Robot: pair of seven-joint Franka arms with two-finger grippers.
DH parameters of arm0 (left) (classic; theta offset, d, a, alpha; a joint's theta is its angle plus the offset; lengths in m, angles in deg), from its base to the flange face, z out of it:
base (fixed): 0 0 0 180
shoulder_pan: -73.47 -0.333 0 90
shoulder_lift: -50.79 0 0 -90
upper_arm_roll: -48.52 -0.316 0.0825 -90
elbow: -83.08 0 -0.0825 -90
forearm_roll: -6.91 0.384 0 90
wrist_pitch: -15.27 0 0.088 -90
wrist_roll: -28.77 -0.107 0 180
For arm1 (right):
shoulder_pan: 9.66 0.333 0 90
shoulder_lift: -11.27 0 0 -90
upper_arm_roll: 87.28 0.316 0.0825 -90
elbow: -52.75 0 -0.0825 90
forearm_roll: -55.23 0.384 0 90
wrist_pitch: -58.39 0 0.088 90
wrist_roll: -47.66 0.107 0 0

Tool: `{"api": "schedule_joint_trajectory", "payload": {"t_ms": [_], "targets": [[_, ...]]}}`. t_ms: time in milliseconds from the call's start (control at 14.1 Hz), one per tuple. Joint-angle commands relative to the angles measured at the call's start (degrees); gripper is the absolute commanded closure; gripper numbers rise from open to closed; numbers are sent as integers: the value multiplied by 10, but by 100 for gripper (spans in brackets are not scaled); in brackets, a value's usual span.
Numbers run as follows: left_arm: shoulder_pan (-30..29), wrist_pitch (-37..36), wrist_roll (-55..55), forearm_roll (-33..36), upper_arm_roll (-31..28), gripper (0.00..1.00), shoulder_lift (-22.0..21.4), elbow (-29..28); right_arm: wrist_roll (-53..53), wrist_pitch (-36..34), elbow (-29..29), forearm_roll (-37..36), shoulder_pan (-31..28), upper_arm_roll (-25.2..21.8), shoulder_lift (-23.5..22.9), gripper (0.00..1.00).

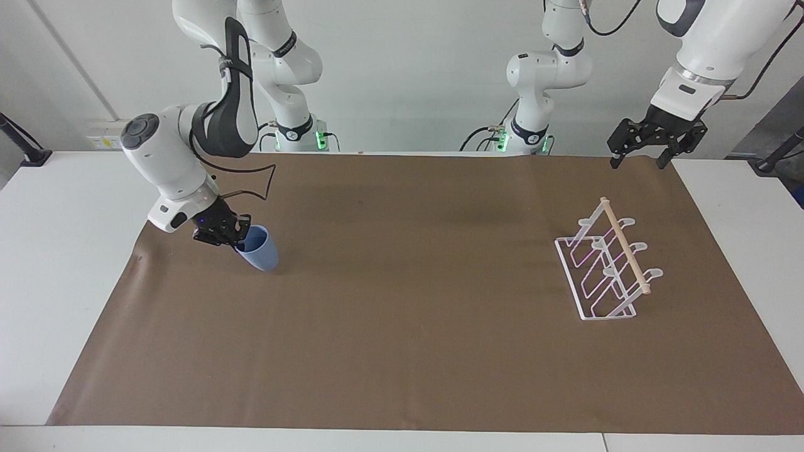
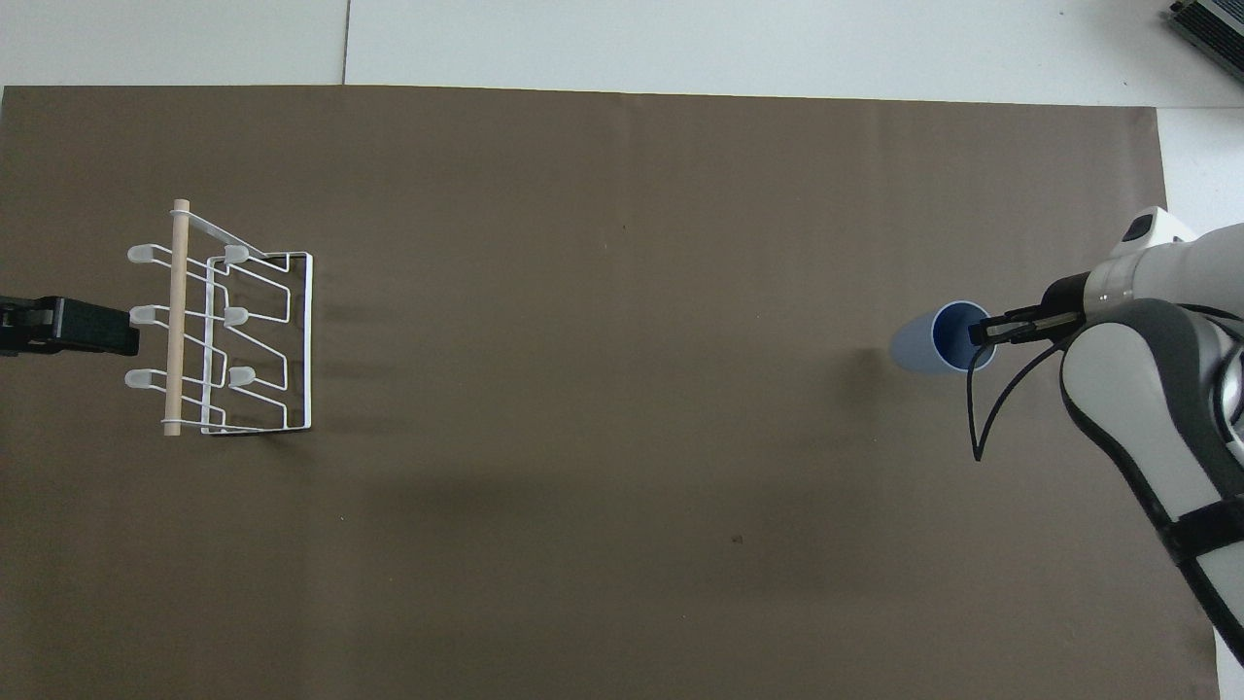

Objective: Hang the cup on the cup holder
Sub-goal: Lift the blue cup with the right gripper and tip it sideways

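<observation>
**Now pinching the rim: cup tilted in the right claw**

Right now I have the right claw (image 1: pixel 233 235) pressed together on the rim of the cup (image 1: pixel 260 249), one finger inside the mouth and one outside. The cup leans away from the claw, its base toward the middle of the brown mat (image 1: pixel 402 326) that covers the surface, its mouth turned back toward the claw. Whether the base touches the mat or has just cleared it, I cannot tell. The cup holder (image 1: pixel 606 270) stands well apart from this claw, at the left arm's end of the surface. The left claw (image 1: pixel 647 147) waits spread wide in the air, close by the holder.

My worry is the grip itself. A thin pinch on one side of a smooth tapered rim could let the cup pivot or slip out during the long carry. A tilted cup may also meet a peg at a bad angle and knock the light wire rack aside.

From the facing view I read the tilt and the height. From the overhead view I see straight into the cup's dark blue inside (image 2: pixel 957 336), with the fingertip (image 2: pixel 980 332) crossing the rim.
</observation>
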Motion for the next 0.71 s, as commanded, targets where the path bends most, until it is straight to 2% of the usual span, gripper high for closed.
{"api": "schedule_joint_trajectory", "payload": {"t_ms": [0,354,636], "targets": [[-1,6,6,11,1,0,-15,-17,44,-79,-68,53,-1,2,9,100],[-1,6,6,11,1,0,-15,-17,65,-123,-81,206,-1,2,37,100],[-1,5,6,11,1,0,-15,-17,71,-193,-73,334,-5,1,50,100]]}}
